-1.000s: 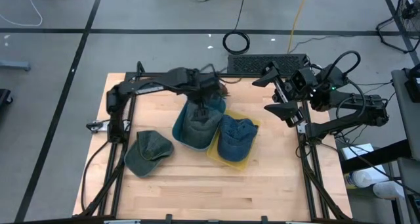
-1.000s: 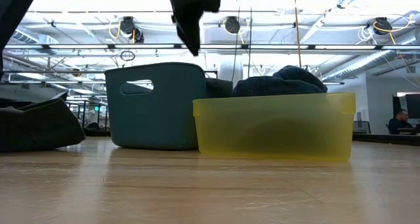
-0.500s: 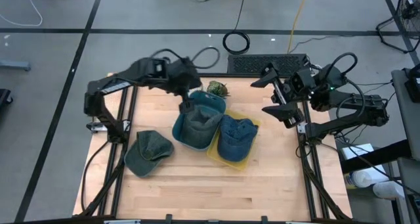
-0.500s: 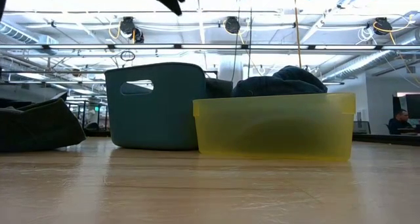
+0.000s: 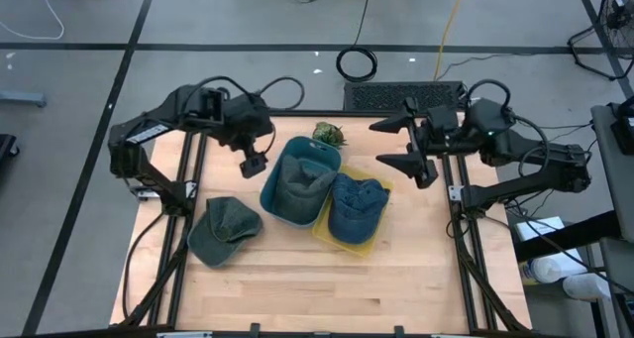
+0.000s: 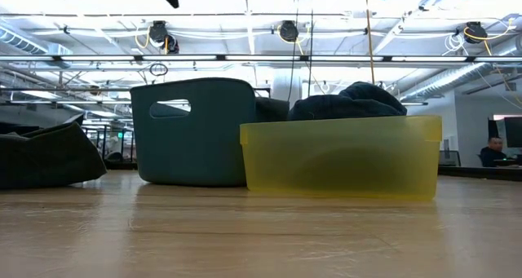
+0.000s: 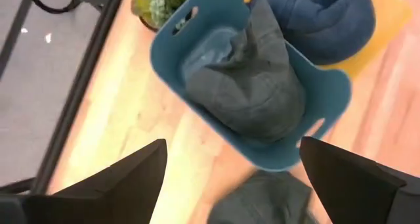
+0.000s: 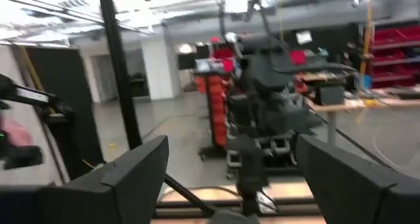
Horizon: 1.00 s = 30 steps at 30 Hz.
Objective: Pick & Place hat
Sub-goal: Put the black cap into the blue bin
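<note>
The left claw (image 5: 254, 164) hung released and empty at about ten o'clock from the blue bin (image 5: 279, 201), where a grey hat (image 5: 302, 182) already lay. The right claw (image 5: 404, 143) was also spread open at two o'clock. The olive hat (image 5: 224, 228) remained on the counter (image 5: 297, 279) at seven o'clock; its soft cloth could slip if only the brim was pinched.
</note>
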Each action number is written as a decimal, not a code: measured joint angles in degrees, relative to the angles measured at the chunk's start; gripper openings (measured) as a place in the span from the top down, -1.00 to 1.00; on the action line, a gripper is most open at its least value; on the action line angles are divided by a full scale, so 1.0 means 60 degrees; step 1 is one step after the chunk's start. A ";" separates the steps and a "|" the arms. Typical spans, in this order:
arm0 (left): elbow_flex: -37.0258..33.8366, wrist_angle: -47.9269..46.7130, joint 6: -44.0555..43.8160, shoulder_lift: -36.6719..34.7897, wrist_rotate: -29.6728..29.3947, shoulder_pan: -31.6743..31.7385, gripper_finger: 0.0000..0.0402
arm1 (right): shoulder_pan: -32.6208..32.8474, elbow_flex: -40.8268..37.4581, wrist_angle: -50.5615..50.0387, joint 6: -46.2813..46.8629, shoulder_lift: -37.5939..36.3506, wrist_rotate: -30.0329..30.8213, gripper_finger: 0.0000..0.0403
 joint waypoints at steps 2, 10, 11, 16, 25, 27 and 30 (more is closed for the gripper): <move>0.0000 0.0022 -0.0238 -0.0008 0.0132 -0.0129 -0.76 | -0.0004 0.0000 -0.0259 -0.0005 -0.0067 0.0144 -0.61; -0.0011 0.0043 -0.1305 -0.0397 0.1087 -0.0616 -0.76 | 0.0000 0.0000 -0.1130 -0.0464 -0.0467 0.0891 -0.61; -0.0011 0.0051 -0.1484 -0.0434 0.1174 -0.0676 -0.76 | -0.0001 0.0000 -0.1332 -0.0544 -0.0539 0.1054 -0.61; 0.0000 0.0051 -0.2552 -0.0675 0.1748 -0.0950 -0.76 | -0.0004 0.0000 -0.2134 -0.1003 -0.1039 0.1878 -0.61; 0.0000 0.0026 -0.3727 -0.0764 0.2485 -0.1584 -0.71 | -0.0004 0.0000 -0.4038 -0.1255 -0.1894 0.1929 -0.61; -0.0001 0.0033 -0.3931 -0.0732 0.2484 -0.1683 -0.70 | -0.0004 0.0000 -0.4197 -0.1258 -0.2023 0.1929 -0.61; -0.0004 0.0029 -0.4292 -0.0752 0.2682 -0.1801 -0.70 | -0.0004 0.0000 -0.4078 -0.1255 -0.2093 0.1929 -0.61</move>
